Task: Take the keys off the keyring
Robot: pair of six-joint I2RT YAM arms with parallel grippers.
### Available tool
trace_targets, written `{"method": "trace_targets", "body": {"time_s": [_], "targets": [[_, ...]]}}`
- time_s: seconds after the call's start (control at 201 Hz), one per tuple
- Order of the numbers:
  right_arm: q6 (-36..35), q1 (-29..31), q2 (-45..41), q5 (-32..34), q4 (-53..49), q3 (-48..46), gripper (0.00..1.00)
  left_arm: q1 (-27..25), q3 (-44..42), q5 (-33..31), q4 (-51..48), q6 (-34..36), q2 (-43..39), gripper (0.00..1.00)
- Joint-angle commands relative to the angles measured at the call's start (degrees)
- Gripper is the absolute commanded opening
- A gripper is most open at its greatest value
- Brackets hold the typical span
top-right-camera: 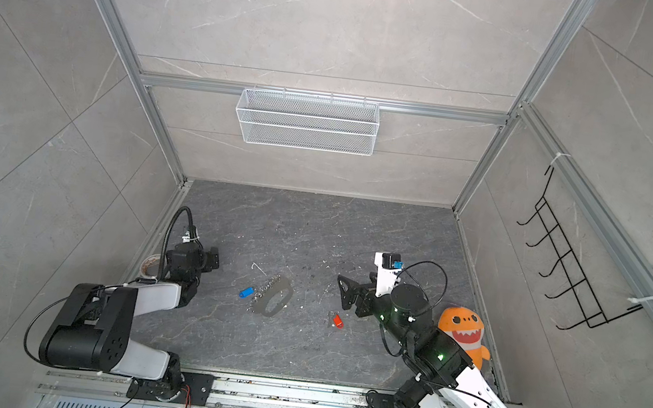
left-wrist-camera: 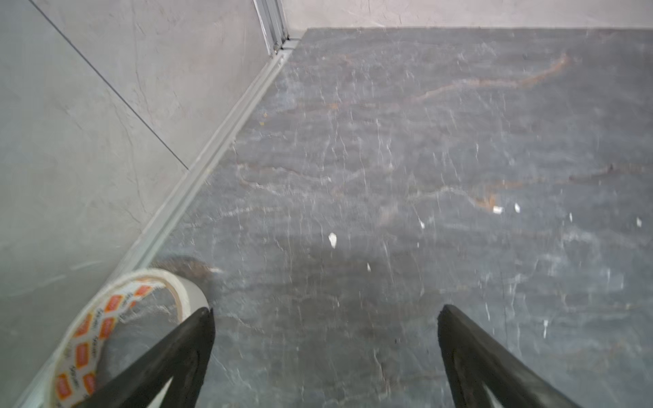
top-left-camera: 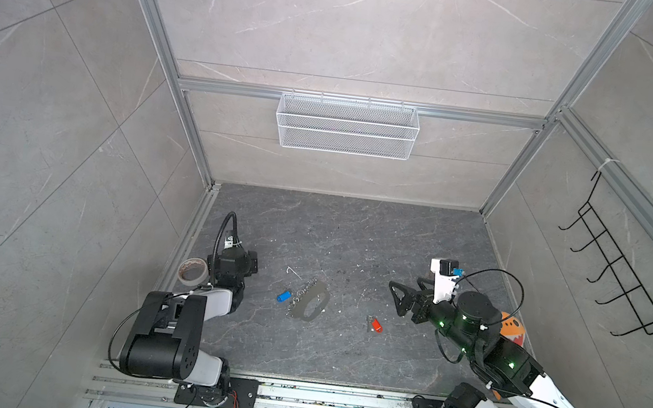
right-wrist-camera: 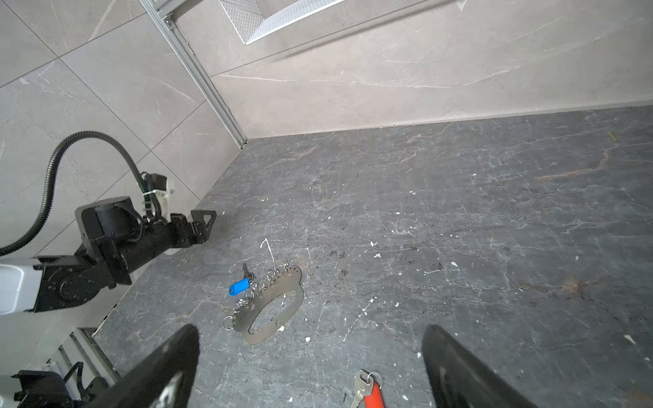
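Red key (top-left-camera: 376,324) and silver key (right-wrist-camera: 359,383) lie free, right of the bench's middle, well apart from the keyring (right-wrist-camera: 287,282) at mid-bench; blue key (right-wrist-camera: 239,286) touches its rings, seemingly still attached, so that one remains; left gripper (left-wrist-camera: 325,309) and right gripper (right-wrist-camera: 310,326) gape, empty.

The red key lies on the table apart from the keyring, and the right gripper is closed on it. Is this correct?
No. The red key does lie on the table apart from the keyring, but the right gripper is open, not closed on it; the right wrist view shows its jaws spread and the key free.
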Motion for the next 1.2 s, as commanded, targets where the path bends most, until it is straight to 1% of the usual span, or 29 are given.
{"method": "trace_targets", "body": {"time_s": [0.0,0.025,0.05,0.115,0.169,0.234,0.294,0.374,0.483,0.578,0.653,0.717,0.782,0.787,0.832,0.907,0.981,1.041,1.136,1.196], "targets": [[-0.3,-0.2,-1.1,1.1,2.2,-2.2,1.0,0.4,-4.9,3.5,18.0,1.6,2.0,1.0],[-0.3,-0.2,-1.1,1.2,2.8,-2.5,1.0,0.2,-6.3,3.6,25.2,3.3,5.1,1.0],[-0.3,-0.2,-1.2,1.2,3.1,-2.9,1.0,0.2,-6.6,3.2,27.0,4.1,5.6,1.0],[-0.4,-0.2,-1.2,1.9,3.8,-3.6,0.99,0.7,-4.6,4.2,15.9,1.6,1.9,1.0],[-0.8,-0.2,-0.9,3.3,4.2,-4.0,0.99,1.0,-4.0,2.8,19.3,2.1,4.2,1.0],[-1.0,-0.2,-0.2,4.9,4.3,-4.0,1.0,1.1,-3.3,3.2,14.8,1.1,2.6,1.0],[-1.4,-0.2,0.4,5.5,5.4,-4.2,1.0,1.2,-3.6,2.9,17.2,1.6,3.5,1.0],[-2.1,-0.2,1.3,7.5,7.6,-4.7,1.0,1.2,-3.4,3.2,15.6,1.3,2.9,1.0],[-4.5,-0.2,2.3,14.3,10.8,-5.5,1.0,1.1,-3.3,3.2,15.5,1.3,2.9,1.0],[-8.9,-0.2,4.1,20.8,15.3,-6.6,1.0,1.2,-3.3,3.1,15.6,1.3,3.0,1.0],[-13.9,-0.4,6.8,25.5,21.6,-8.4,1.0,1.1,-3.4,3.1,15.9,1.4,3.1,1.0],[-20.0,-1.0,10.6,29.3,27.0,-9.4,1.0,1.1,-3.4,3.1,15.7,1.3,3.1,1.0],[-27.8,-2.2,15.1,32.4,32.1,-10.6,1.0,1.1,-3.4,3.1,15.7,1.3,3.0,1.0],[-28.8,-2.3,15.9,33.6,32.8,-10.8,1.0,1.2,-3.4,3.1,15.8,1.4,3.0,1.0],[-30.4,-4.2,18.9,36.3,36.6,-11.9,1.0,1.2,-3.4,3.1,15.8,1.4,3.1,1.0],[-29.9,-9.1,22.8,33.5,38.9,-13.6,1.0,1.3,-3.4,3.1,15.7,1.3,3.1,1.0],[-29.0,-13.9,27.2,29.6,44.1,-16.0,1.0,1.3,-3.4,3.2,15.8,1.3,3.1,1.0],[-27.6,-17.4,31.3,27.9,48.2,-17.4,1.0,1.3,-3.3,3.2,15.7,1.3,3.1,1.0],[-25.7,-22.6,36.9,22.6,54.4,-18.6,1.0,1.2,-3.3,3.3,15.7,1.4,3.1,1.0],[-25.6,-25.4,39.9,19.0,57.7,-19.0,1.0,1.3,-3.3,3.2,15.7,1.4,3.0,1.0]]}}
